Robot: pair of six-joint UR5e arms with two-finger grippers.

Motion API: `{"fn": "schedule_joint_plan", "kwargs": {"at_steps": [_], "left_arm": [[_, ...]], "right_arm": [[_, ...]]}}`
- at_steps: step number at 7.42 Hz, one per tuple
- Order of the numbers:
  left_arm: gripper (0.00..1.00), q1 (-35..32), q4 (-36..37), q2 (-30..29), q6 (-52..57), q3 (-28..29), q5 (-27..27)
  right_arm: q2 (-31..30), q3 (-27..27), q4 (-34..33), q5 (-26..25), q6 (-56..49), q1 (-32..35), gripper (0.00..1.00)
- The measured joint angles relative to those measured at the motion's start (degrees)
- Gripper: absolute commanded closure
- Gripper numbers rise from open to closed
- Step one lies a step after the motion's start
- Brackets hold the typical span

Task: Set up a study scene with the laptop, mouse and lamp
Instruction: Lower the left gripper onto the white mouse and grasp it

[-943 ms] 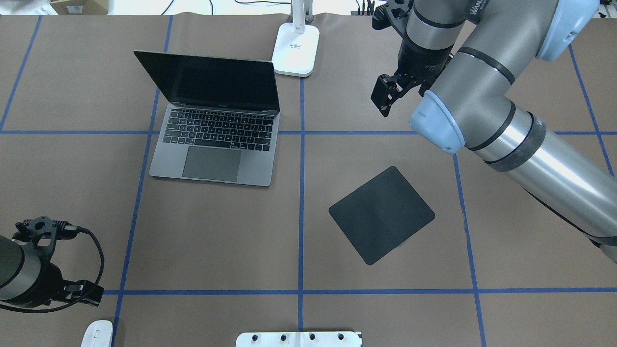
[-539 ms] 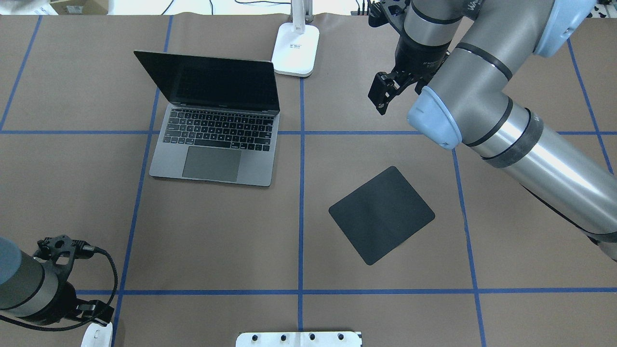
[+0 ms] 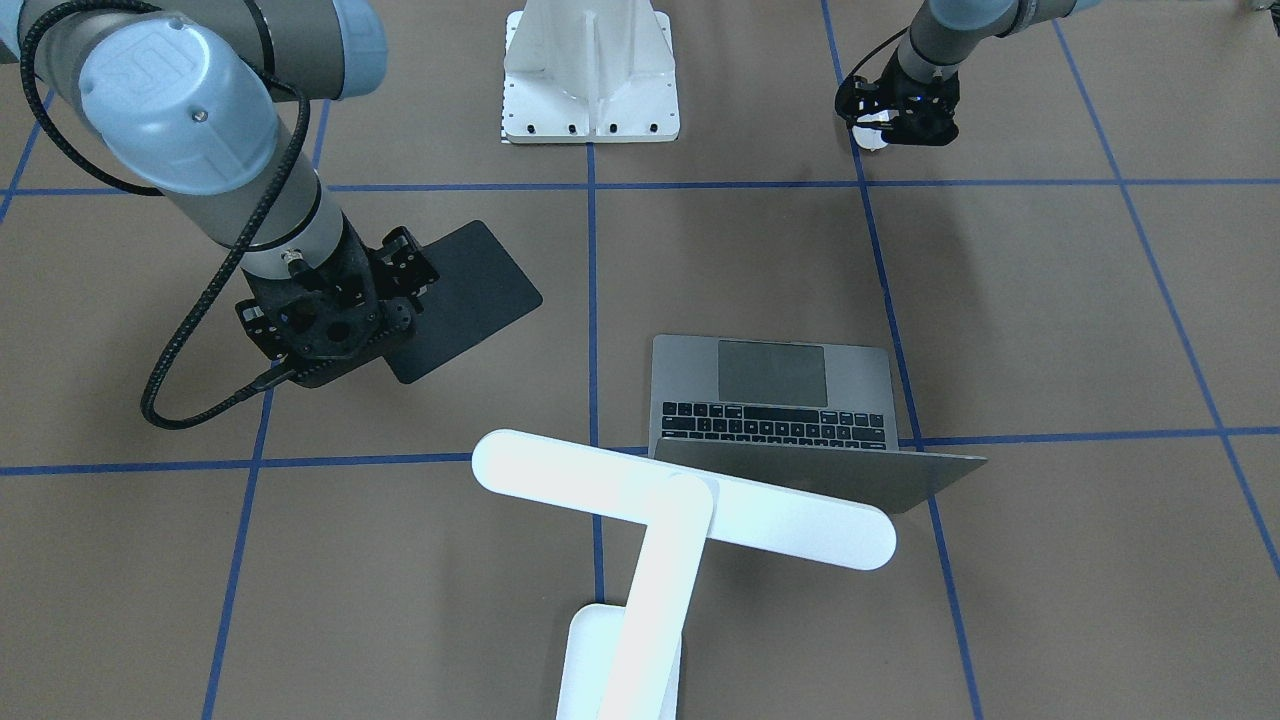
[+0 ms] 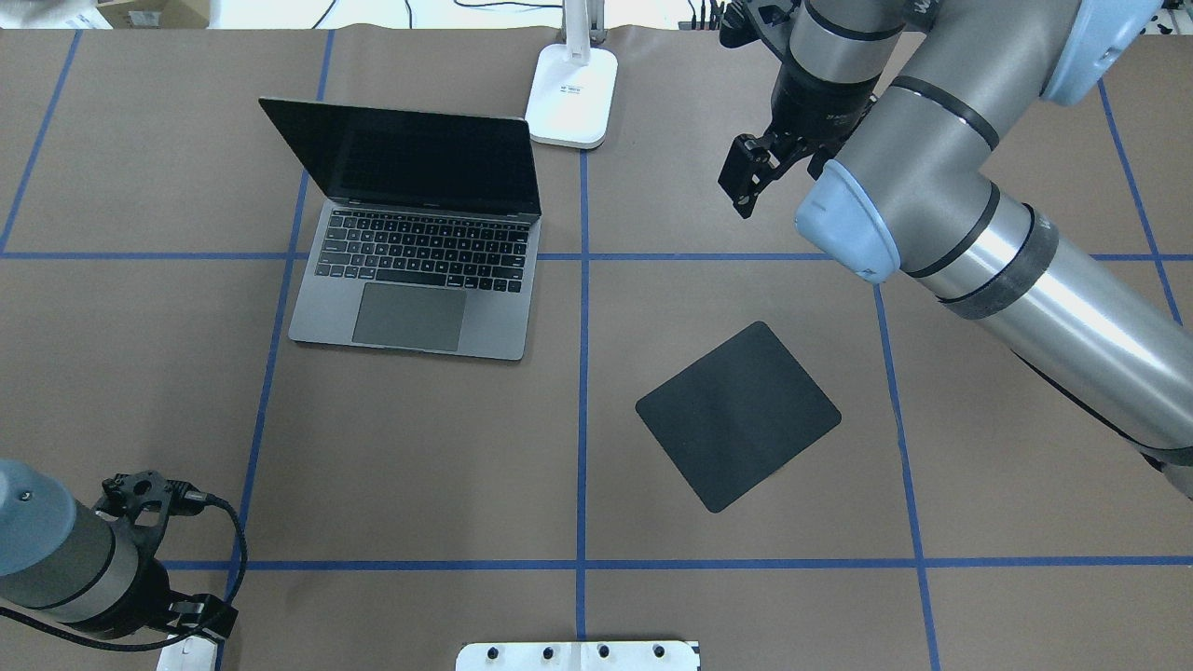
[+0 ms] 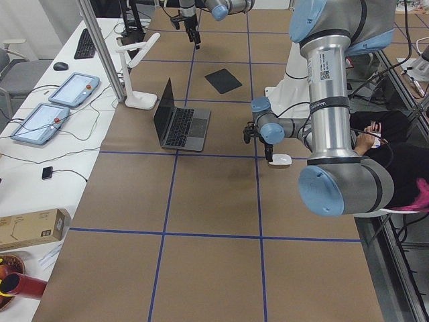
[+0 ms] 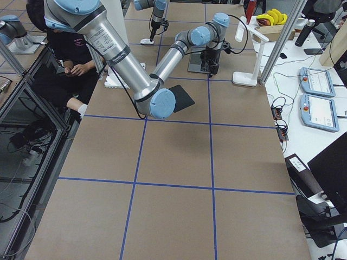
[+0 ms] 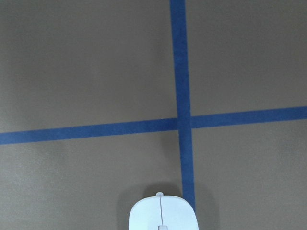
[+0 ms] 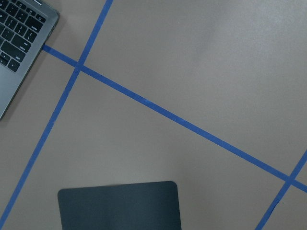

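Note:
The grey laptop (image 4: 410,280) stands open at the far left of the table. The white lamp (image 3: 680,500) stands behind it, its base (image 4: 571,93) at the far edge. The white mouse (image 7: 163,213) lies at the near left edge, only a sliver showing in the overhead view (image 4: 179,645). My left gripper (image 4: 200,620) hangs just over the mouse (image 3: 870,127) and looks open. My right gripper (image 4: 743,186) hangs open and empty above the far right of the table, beyond the black pad (image 4: 736,415).
The black flat pad (image 3: 470,290) lies right of centre, turned at an angle. A white bolted pedestal (image 4: 578,655) stands at the near edge. Blue tape lines cross the brown table. A person sits at the table's near side.
My left arm has moved toward the near edge and a little right, over the mouse, which it now mostly covers in the overhead view. The right gripper has barely shifted.

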Motion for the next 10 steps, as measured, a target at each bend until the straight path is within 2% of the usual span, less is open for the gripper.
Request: {"fn": "schedule_joint_plan", "kwargs": {"at_steps": [10], "left_arm": [[0.04, 0.26, -0.85, -1.06, 0.06, 3.24, -7.86]], "right_arm": [[0.42, 0.09, 0.26, -0.41, 0.09, -0.04, 0.0]]}}
